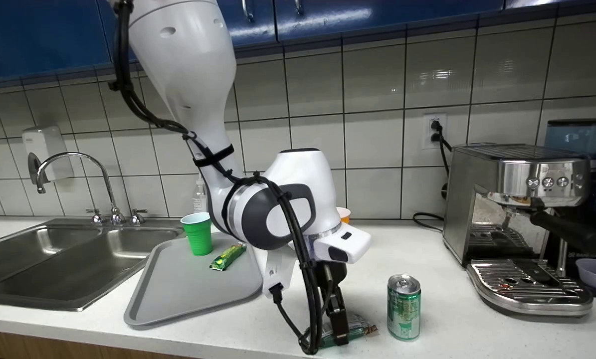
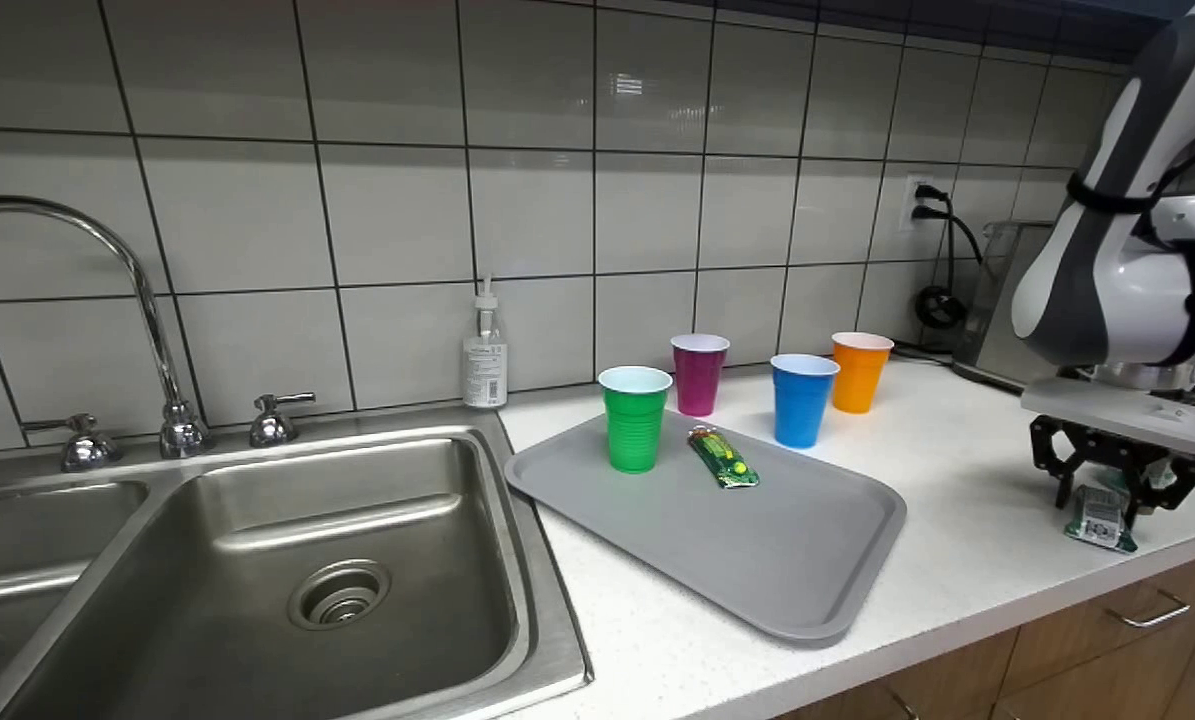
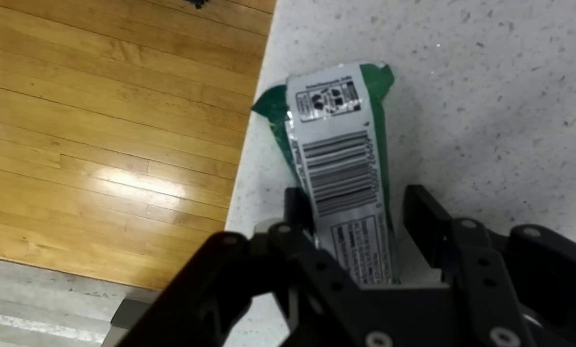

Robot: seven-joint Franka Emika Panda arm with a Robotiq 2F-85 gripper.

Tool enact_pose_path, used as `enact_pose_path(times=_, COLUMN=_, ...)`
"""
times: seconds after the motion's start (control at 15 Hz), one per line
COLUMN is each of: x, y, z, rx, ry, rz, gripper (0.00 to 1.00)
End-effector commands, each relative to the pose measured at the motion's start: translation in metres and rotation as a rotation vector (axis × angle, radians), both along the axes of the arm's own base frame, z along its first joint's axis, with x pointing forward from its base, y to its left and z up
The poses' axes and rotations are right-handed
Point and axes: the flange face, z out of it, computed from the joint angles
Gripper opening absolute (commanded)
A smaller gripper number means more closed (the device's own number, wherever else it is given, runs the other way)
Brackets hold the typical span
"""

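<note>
Straddling the bar point(image 3: 338, 159), the gripper point(image 3: 357, 209) points down at the counter point(image 3: 490, 125) with its jaws parted and no grip on the wrapper: in the wrist view a strip of counter shows between the bar and the finger point(image 3: 425, 226) on the right, while the finger on the left sits against the bar or just beside it, which of the two cannot be told. The bar lies on the counter near the front edge, barcode up, with green showing along both sides of its pale label; past the edge is the wooden floor point(image 3: 124, 120). Near one end of the bar stands an upright green can point(image 1: 404, 309), and beyond that the coffee maker point(image 1: 519, 169). To the other side of the gripper, well apart from it, the grey tray point(image 2: 737, 560) bears a green cup point(image 2: 634, 425) and, near the cup, a green packet point(image 2: 722, 457). Behind the tray stand a purple cup point(image 2: 699, 378), a blue cup point(image 2: 799, 405) and an orange cup point(image 2: 860, 375), all upright. Next to the tray is the steel sink point(image 2: 207, 600), with a soap bottle point(image 2: 484, 365) near its back corner by the tiled wall point(image 2: 527, 210).
</note>
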Motion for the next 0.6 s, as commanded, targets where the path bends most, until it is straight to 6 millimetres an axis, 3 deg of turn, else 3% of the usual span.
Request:
enact_pose_path(times=0.0, x=0.004, y=-0.003, z=0.003, rx=0.016, ry=-0.006, rz=0.015, gripper=0.27)
enact_pose_path(times=0.13, x=0.007, y=-0.001, z=0.006, rx=0.014, ry=-0.009, rz=0.027, gripper=0.15)
enact_pose_path(times=0.53, x=0.015, y=0.015, z=0.018, rx=0.006, ry=-0.003, rz=0.103, gripper=0.15)
